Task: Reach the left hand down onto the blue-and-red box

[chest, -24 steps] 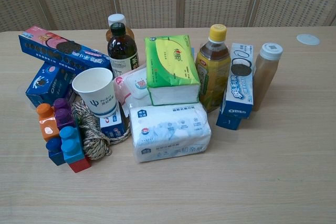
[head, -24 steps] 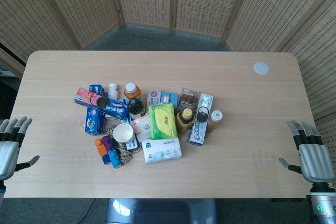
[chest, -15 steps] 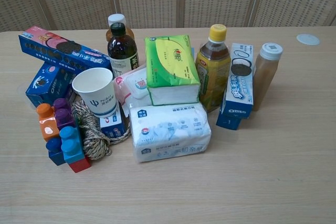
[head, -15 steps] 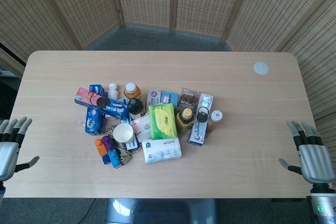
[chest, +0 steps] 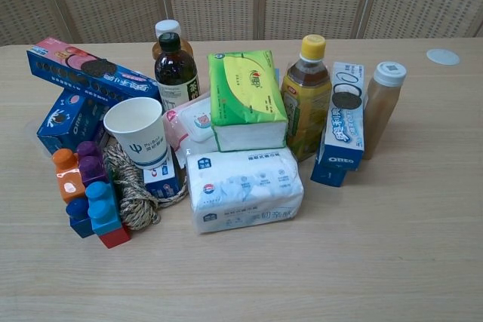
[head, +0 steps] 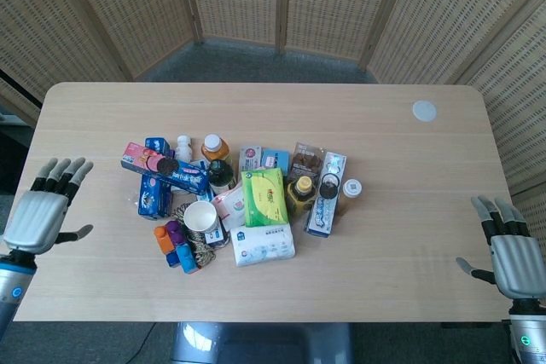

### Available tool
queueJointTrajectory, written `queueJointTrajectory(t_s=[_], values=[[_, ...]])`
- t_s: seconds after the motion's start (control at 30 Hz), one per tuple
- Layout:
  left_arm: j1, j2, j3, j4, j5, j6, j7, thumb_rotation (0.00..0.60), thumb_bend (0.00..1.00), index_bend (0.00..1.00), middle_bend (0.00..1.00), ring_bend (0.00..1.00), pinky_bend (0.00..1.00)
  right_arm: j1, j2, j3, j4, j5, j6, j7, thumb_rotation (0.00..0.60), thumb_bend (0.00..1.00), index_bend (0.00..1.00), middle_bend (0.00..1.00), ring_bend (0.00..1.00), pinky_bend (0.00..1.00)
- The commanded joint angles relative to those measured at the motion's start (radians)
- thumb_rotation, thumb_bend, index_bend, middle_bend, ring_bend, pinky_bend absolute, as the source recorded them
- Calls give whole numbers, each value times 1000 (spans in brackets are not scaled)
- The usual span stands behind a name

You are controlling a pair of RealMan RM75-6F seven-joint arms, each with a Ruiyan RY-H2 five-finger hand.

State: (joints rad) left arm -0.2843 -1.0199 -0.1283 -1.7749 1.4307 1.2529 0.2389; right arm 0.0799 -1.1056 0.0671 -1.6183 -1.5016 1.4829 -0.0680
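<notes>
A cluster of groceries and toys sits near the middle of a pale wooden surface [head: 358,279], ringed by woven screens. The blue-and-red box [head: 165,168] lies at the left end of the pile, a long carton propped at a slant across a second blue cookie box [head: 154,198]; in the chest view the same blue-and-red box [chest: 90,72] rests tilted, its pink-red end highest and farthest left.

The left robot hand [head: 44,210] hovers over the surface's left edge, well apart from the box, fingers spread and pointing away from the robot, thumb out to the side, holding nothing. The right robot hand [head: 510,253] hangs at the far right edge, likewise empty with fingers apart. Neither hand appears in the chest view.

Just beside the box stand a white paper cup [chest: 139,132], a coil of rope [chest: 134,194] and a stack of coloured toy blocks [chest: 87,192]. A dark bottle [chest: 175,72] stands behind the cup. At centre, a green tissue pack [chest: 246,99] leans above a white tissue pack [chest: 244,188]. To the right are a yellow-capped tea bottle [chest: 306,96], a blue-and-white cookie box [chest: 341,124] lying flat and a white-capped brown bottle [chest: 382,107]. A small white disc [head: 424,111] lies alone near the far right corner.
</notes>
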Motion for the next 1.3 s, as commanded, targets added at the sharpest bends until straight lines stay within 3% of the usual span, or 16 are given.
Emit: queueJointTrajectory(t_s=[0.03,0.27,0.5,0.87,1.3], values=[[-80,26,-54,-43,-80,-84,90,600,0,0,0,0,0,1,1,0,0,1,-2,2,600,0,0,0,0,0],[-243,-21,-119,-41,-373,-242,288,600,0,0,0,0,0,-1,7,0,-3,1,-2,17,600,0,0,0,0,0],[-395,-118,-131,9,-601,-274,481,600,0,0,0,0,0,2,11,5,4,8,-7,25,600,0,0,0,0,0],[-539,-316,-93,166,-774,-252,599,600,0,0,0,0,0,3,17,12,7,24,-11,52,600,0,0,0,0,0],[-595,-404,-60,269,-888,-232,642,600,0,0,0,0,0,2,26,20,11,37,-15,87,600,0,0,0,0,0]])
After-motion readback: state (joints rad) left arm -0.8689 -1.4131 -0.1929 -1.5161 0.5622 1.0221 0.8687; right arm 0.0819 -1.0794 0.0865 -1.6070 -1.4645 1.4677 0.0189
